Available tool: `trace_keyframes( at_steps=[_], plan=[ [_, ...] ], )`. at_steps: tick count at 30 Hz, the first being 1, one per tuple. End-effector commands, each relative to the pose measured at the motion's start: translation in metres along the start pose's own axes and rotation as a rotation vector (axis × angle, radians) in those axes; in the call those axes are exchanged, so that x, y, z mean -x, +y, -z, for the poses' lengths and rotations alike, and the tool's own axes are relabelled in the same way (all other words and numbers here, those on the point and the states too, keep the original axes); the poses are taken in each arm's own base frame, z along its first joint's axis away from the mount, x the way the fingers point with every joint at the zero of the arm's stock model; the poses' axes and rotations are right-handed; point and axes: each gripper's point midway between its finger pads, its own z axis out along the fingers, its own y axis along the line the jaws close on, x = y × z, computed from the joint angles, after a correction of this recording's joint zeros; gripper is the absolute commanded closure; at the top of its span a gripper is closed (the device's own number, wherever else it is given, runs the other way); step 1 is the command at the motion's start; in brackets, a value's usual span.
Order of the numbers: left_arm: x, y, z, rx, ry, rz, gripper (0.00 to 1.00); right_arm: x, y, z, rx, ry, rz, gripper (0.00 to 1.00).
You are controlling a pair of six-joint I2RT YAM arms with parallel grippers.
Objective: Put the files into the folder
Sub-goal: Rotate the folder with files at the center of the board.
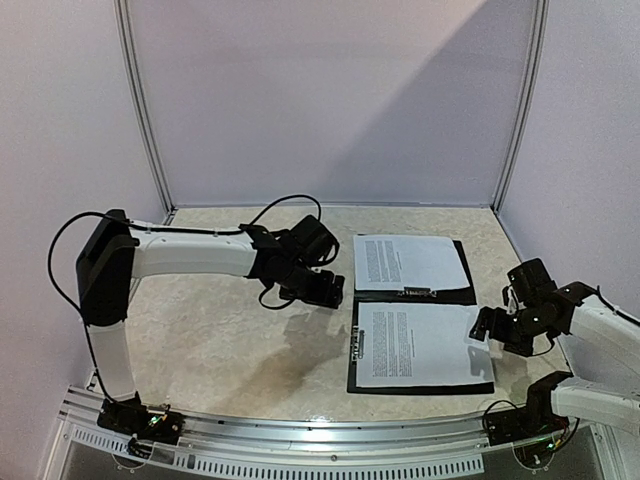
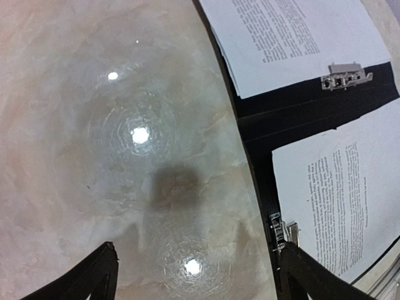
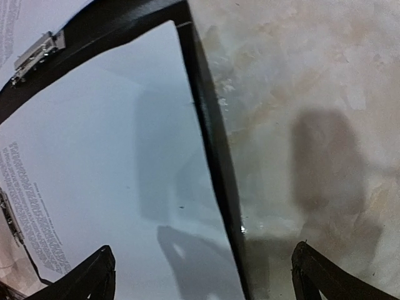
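Note:
The black folder lies open and flat on the table, right of centre. White printed files lie on both halves: one stack on the far half and one sheet on the near half. My left gripper hovers just left of the folder, open and empty. In the left wrist view it is over bare table, with the folder and its metal clip to the right. My right gripper is open and empty at the folder's right edge. In the right wrist view it straddles that black edge beside the near sheet.
The marbled tabletop is enclosed by pale walls on three sides. A metal rail runs along the near edge by the arm bases. A second metal clip sits at the near sheet's left side.

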Motion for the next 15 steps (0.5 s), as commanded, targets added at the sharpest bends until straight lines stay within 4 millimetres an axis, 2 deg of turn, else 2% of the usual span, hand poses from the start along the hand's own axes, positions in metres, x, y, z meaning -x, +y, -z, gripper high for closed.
trace_keyframes(
  at_steps=[1,5,10,15],
  plan=[
    [-0.003,-0.008,0.007,-0.059,-0.010,-0.060,0.09,-0.009,-0.017,-0.009,-0.025,0.020,-0.020,0.01],
    [-0.011,-0.024,0.012,-0.180,-0.014,-0.086,0.09,-0.020,-0.014,-0.023,0.031,0.061,-0.050,0.01],
    [-0.010,-0.039,0.024,-0.290,-0.053,-0.114,0.09,-0.041,0.011,-0.039,0.219,0.137,-0.057,0.02],
    [-0.007,-0.050,0.039,-0.342,-0.076,-0.142,0.09,-0.066,0.034,-0.043,0.419,0.230,-0.086,0.05]
  ],
)
